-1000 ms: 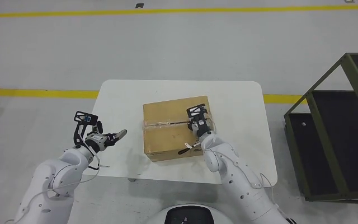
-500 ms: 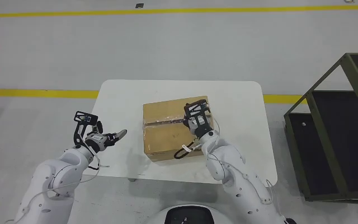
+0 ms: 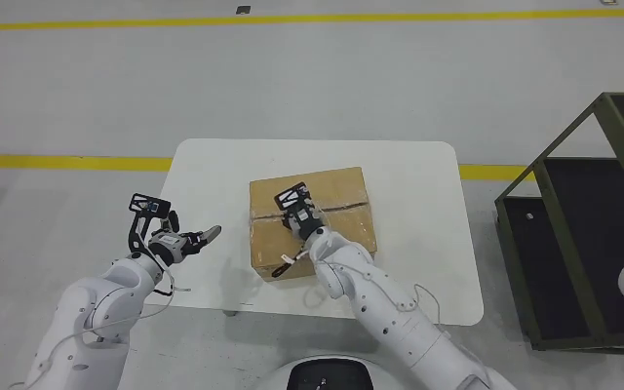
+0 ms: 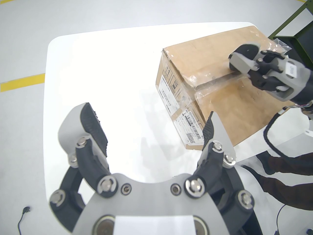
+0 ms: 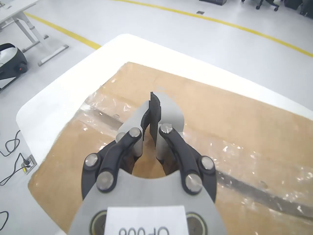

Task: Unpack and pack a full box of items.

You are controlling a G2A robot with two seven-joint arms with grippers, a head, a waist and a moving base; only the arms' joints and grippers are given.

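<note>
Taped-shut cardboard box (image 3: 346,200) on bench (image 3: 409,166). Walls are stiff and it's probably heavy if full. Clear tape (image 5: 102,116) is slick and crinkled, so grab a loose tape edge at the seam. Right gripper (image 5: 153,106) pinched closed, tips on the seam, box directly beneath. Left gripper (image 4: 150,117) spread wide, holding nothing, well apart from box.

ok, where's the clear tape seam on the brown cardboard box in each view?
Top view: clear tape seam crosses the brown cardboard box lid, under the right gripper.
Left wrist view: seam runs from the labelled box end to that gripper.
Right wrist view: seam passes beneath the gripper.
Shared landmark: the shut right gripper at the seam.
</note>
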